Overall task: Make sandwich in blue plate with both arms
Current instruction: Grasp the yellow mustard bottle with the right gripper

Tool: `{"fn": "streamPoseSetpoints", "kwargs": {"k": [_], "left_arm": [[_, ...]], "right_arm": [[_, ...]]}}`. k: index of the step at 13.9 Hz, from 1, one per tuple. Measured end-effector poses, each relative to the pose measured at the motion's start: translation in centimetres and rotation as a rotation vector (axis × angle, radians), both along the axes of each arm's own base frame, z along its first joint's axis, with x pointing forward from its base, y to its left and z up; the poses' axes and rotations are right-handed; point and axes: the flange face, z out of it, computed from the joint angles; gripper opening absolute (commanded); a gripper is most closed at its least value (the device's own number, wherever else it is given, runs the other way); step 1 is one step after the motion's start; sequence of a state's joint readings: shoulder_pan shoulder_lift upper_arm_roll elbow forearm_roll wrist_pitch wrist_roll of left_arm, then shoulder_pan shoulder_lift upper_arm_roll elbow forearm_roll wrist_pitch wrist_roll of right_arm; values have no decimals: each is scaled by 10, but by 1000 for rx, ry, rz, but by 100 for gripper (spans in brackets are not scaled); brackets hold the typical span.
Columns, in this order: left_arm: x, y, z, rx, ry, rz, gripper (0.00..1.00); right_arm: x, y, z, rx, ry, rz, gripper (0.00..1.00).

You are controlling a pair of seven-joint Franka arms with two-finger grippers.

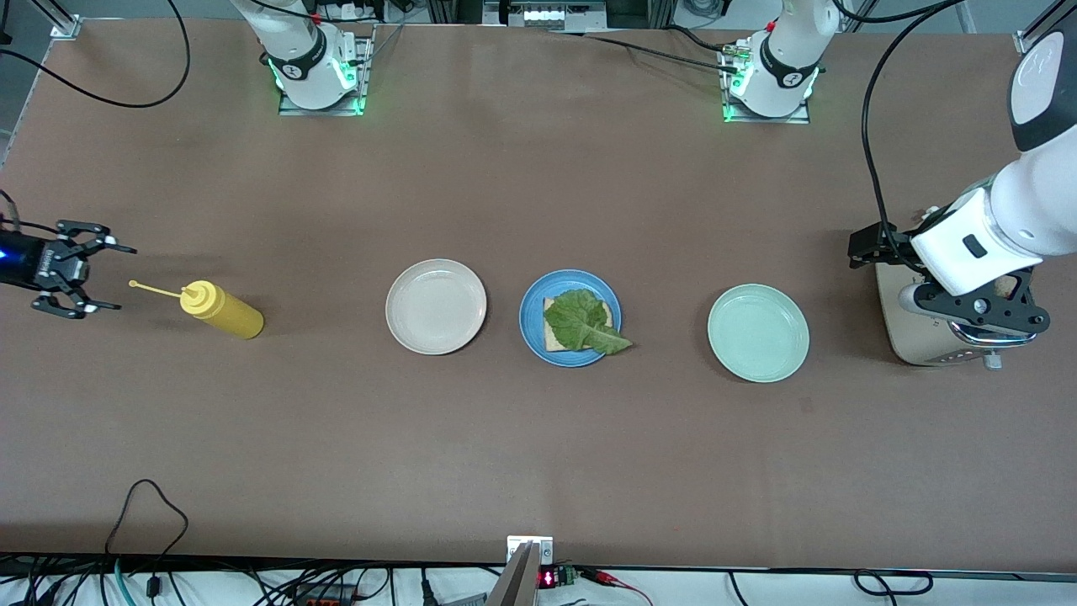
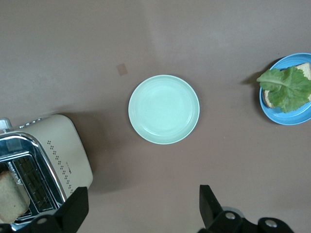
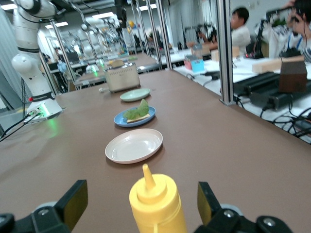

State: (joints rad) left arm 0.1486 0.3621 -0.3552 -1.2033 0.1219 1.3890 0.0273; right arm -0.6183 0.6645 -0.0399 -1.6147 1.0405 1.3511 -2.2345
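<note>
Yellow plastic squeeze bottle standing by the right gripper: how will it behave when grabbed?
The yellow plastic squeeze bottle stands upright on its base, so a nudge may tip it. Its soft-looking body may dent between the open right gripper's fingers. Its thin nozzle looks bendable.

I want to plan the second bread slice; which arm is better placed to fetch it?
Probably the left. Its open gripper is over the toaster, where a bread slice stands in a slot. The right gripper, also open, is beside the yellow bottle.
</note>
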Motion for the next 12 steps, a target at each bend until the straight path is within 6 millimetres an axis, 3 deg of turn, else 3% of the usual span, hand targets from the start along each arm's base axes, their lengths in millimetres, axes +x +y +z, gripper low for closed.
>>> {"fn": "streamPoseSetpoints", "kwargs": {"k": [5,9,12], "left_arm": [[-1,8,-2,2,16,12,100],[-1,8,-2,1,17,12,100],[-1,8,-2,1,17,13,100]], "right_arm": [[-13,1,-79,82,-85,7,100],[-13,4,-123,118,-124,3,100],[-7,14,-141,146,-140,4,100]]}}
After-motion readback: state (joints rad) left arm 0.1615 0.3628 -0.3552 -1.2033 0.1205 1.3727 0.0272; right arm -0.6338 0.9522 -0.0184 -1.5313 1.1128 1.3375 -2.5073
